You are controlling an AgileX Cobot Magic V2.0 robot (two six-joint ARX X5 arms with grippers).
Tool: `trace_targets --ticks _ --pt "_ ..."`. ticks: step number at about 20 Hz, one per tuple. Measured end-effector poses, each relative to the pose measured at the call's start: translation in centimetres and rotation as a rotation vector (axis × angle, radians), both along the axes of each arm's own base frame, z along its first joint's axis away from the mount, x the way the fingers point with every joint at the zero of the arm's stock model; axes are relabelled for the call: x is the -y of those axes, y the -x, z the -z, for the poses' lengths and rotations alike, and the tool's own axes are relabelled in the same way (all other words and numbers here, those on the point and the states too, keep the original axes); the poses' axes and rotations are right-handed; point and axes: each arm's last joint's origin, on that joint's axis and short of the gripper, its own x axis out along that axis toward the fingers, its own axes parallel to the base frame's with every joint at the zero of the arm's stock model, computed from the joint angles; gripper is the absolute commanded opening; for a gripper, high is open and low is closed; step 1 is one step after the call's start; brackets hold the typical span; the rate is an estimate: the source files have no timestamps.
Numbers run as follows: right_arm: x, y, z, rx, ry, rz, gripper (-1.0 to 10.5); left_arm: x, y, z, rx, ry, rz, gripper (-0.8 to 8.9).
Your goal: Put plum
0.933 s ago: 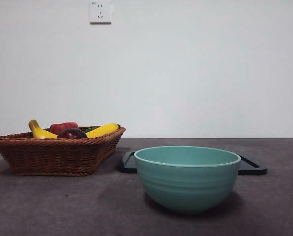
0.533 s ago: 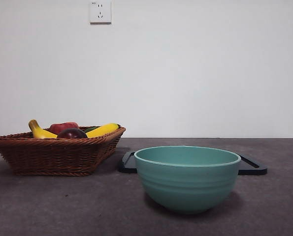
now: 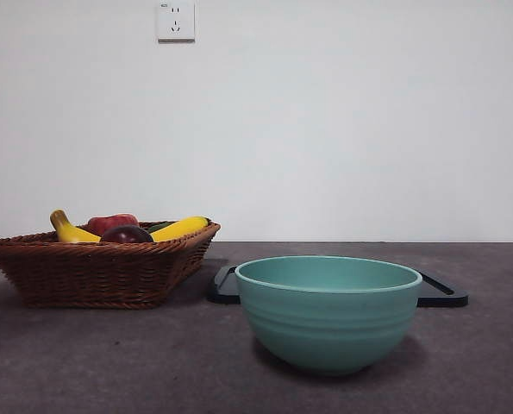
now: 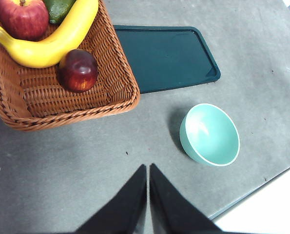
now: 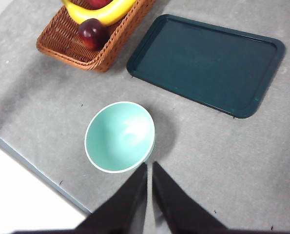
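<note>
Two tools: left tool (image 4: 148, 168) and right tool (image 5: 149, 165), both pinched narrow, holding nothing, high above the surface (image 4: 62, 165).
Plum (image 4: 78, 69): in the wicker basket (image 4: 110, 105), beside the banana (image 4: 52, 41).
Nearer arm: judged the left; the plum lies ahead of its tips.
Bowl (image 5: 119, 136): empty, ahead of the right tool's tips.
</note>
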Motion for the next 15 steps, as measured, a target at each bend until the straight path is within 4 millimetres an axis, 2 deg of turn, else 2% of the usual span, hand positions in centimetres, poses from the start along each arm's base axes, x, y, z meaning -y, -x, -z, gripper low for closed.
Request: trace_targets --ticks 1,2,4,5,6,15 --pt "0.0 0.0 0.0 0.0 0.0 0.0 0.2 0.0 0.01 0.0 0.0 0.0 0.0 0.7" --pt "0.0 0.0 0.0 0.0 0.0 0.0 0.9 0.0 0.01 0.0 0.0 0.0 0.0 1.53" --pt "0.0 0.0 0.0 0.0 0.0 0.0 3.2 0.0 0.0 0.0 0.0 0.0 0.0 3.5" --pt "0.0 -0.01 -0.01 0.0 0.0 0.0 3.9 0.0 0.0 0.0 0.0 0.0 0.0 4.15" --pt "0.0 -0.01 -0.01 0.0 0.0 0.0 4.0 0.0 0.0 0.0 0.0 0.0 0.0 4.45" --pt "0.0 -0.01 -0.01 0.0 0.0 0.0 4.0 0.0 -0.04 -0.01 0.003 -0.001 0.001 4.45"
